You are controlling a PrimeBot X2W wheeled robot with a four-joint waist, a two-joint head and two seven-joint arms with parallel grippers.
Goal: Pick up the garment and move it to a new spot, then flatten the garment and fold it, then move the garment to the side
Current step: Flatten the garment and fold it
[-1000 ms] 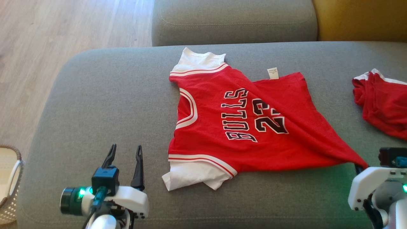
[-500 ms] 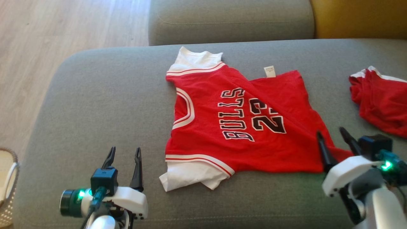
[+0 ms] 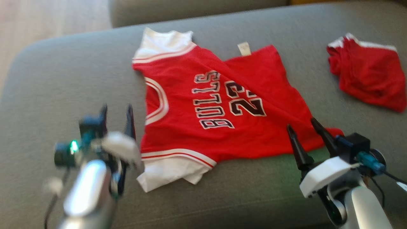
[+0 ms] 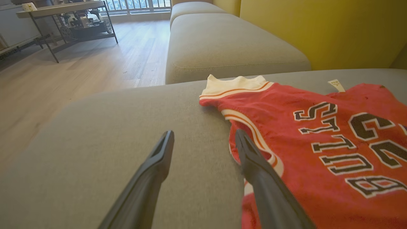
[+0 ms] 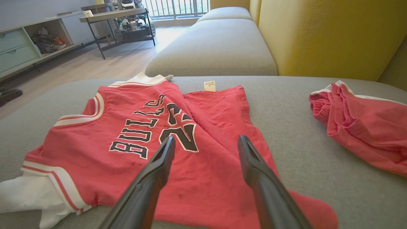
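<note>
The garment (image 3: 222,105) is a red jersey with white sleeves and black "BULLS 23" lettering, spread mostly flat on the grey sofa cushion (image 3: 63,79), with one diagonal fold across it. My right gripper (image 3: 302,122) stands open at the jersey's near right corner, its fingers above the red hem, holding nothing. In the right wrist view the jersey (image 5: 143,143) lies under and beyond the open right gripper (image 5: 206,143). My left gripper (image 3: 116,109) is open just left of the jersey's neckline; in the left wrist view the left gripper (image 4: 205,136) has one finger over the collar trim (image 4: 254,133).
A second red garment (image 3: 365,73) lies crumpled at the cushion's right side. Another grey cushion (image 5: 216,47) sits beyond, with a yellow backrest (image 5: 324,31) to the right. Wooden floor (image 4: 79,70) lies left of the sofa, with a metal-legged table (image 4: 63,19) farther off.
My right gripper let go of the jersey's corner and now stands open above it. The head camera shifted, so the whole scene sits higher and further left. The left arm has moved toward the jersey.
</note>
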